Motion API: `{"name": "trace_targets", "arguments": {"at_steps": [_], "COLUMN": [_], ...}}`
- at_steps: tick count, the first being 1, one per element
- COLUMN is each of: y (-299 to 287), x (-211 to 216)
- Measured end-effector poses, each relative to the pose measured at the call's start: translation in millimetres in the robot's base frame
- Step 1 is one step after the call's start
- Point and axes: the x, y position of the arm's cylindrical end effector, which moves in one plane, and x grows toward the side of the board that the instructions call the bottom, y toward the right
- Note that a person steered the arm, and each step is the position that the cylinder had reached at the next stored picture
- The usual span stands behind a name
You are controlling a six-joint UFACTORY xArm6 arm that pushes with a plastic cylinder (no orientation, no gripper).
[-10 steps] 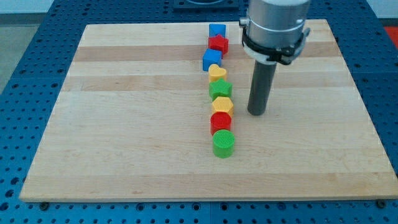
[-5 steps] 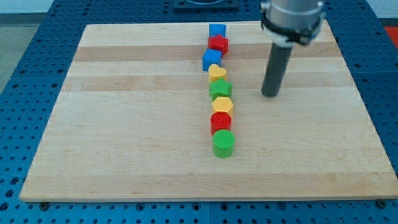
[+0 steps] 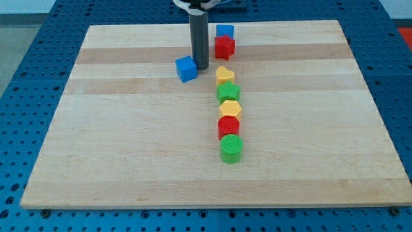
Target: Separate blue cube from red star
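The blue cube (image 3: 186, 68) lies on the wooden board, left of the column of blocks and apart from it. The red star (image 3: 224, 46) sits near the view's top, with a gap between it and the cube. My tip (image 3: 201, 67) stands on the board just right of the blue cube, close to or touching its right side, and left and below the red star.
Another blue block (image 3: 224, 31) sits just above the red star. Below runs a column: yellow heart (image 3: 224, 75), green block (image 3: 228, 92), yellow hexagon (image 3: 230, 108), red cylinder (image 3: 228, 125), green cylinder (image 3: 232, 149). The board's top edge (image 3: 129, 26) is close.
My tip moved from the right side of the column to its left, near the top. The blue cube was pushed out of the column to the left and slightly down.
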Motion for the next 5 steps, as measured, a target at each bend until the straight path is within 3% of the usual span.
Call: {"name": "trace_targets", "arguments": {"at_steps": [2,3,4,5], "y": [-2.5,-35.4,-22.6,58.9], "x": [26.7,27.0,25.8,11.5]}}
